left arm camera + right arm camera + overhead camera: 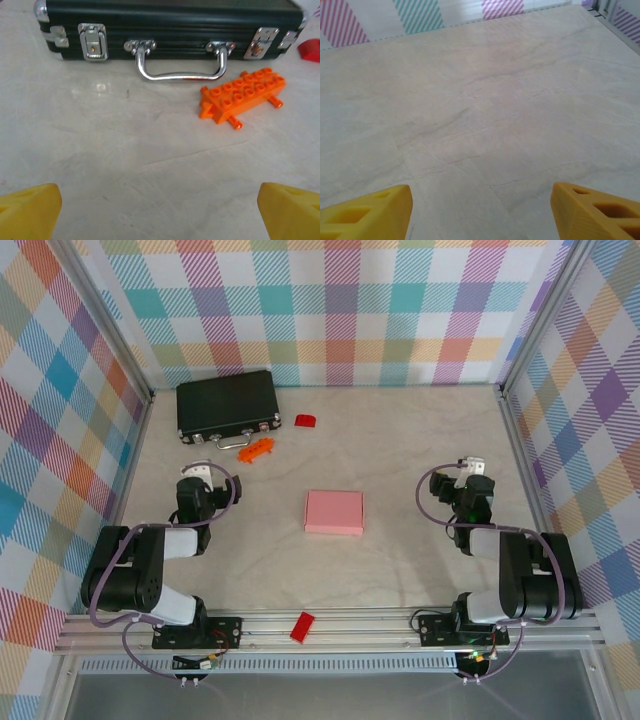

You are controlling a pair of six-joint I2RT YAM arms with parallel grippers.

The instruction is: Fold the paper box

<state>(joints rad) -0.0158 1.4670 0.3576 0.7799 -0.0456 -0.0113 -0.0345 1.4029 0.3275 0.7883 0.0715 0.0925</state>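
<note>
Out over the table, the left gripper (160, 215) and right gripper (481, 212) both stand with fingers apart, holding nothing. Between them, mid-surface, the paper box (334, 512) lies flat and looks closed. Any last pressing should come from both sides, lightly along its edges, since thin card dents. There is open room all round it, with the orange brick (257, 449) and black case (228, 405) well beyond.
</note>
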